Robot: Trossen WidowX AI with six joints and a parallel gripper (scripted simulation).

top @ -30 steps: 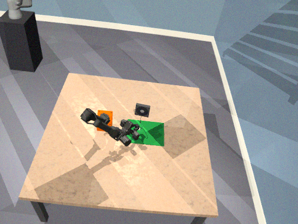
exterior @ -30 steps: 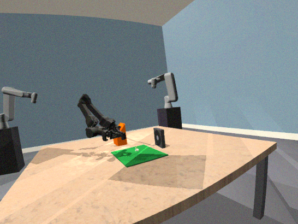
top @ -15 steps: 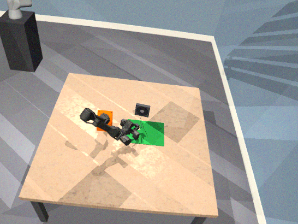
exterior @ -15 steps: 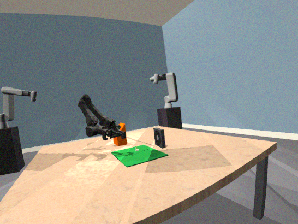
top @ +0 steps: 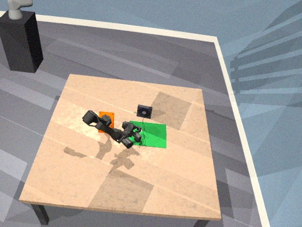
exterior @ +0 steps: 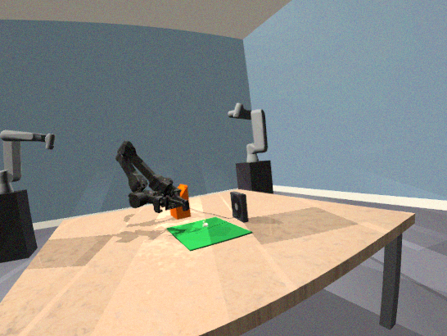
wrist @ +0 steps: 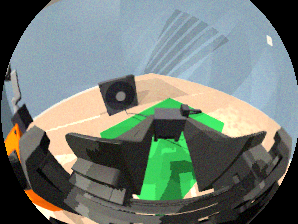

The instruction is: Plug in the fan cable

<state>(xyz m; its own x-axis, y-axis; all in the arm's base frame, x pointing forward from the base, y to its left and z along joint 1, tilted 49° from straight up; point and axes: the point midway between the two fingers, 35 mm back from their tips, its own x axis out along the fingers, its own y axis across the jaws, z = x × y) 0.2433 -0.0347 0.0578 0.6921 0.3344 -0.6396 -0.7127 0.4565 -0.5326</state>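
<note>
My gripper (top: 140, 130) (exterior: 187, 206) (wrist: 167, 118) is shut on the fan's plug, a dark block (wrist: 170, 120) between the fingertips in the wrist view. It is above the green board (top: 158, 135) (exterior: 221, 236) (wrist: 156, 175), with a gap below it in the exterior view. A small white part (exterior: 205, 224), apparently the header, stands on the board; its pins cannot be made out. In the wrist view I cannot see it. The black square fan (top: 144, 112) (exterior: 239, 206) (wrist: 119, 95) stands upright beyond the board. A thin dark cable runs from it across to the plug.
An orange block (top: 111, 115) (exterior: 180, 212) (wrist: 12, 143) stands at the arm's base, left of the board in the top view. All stands on a wooden table (top: 180, 166) (exterior: 266, 270). Grey arms (exterior: 259, 129) on dark pedestals stand away from the table.
</note>
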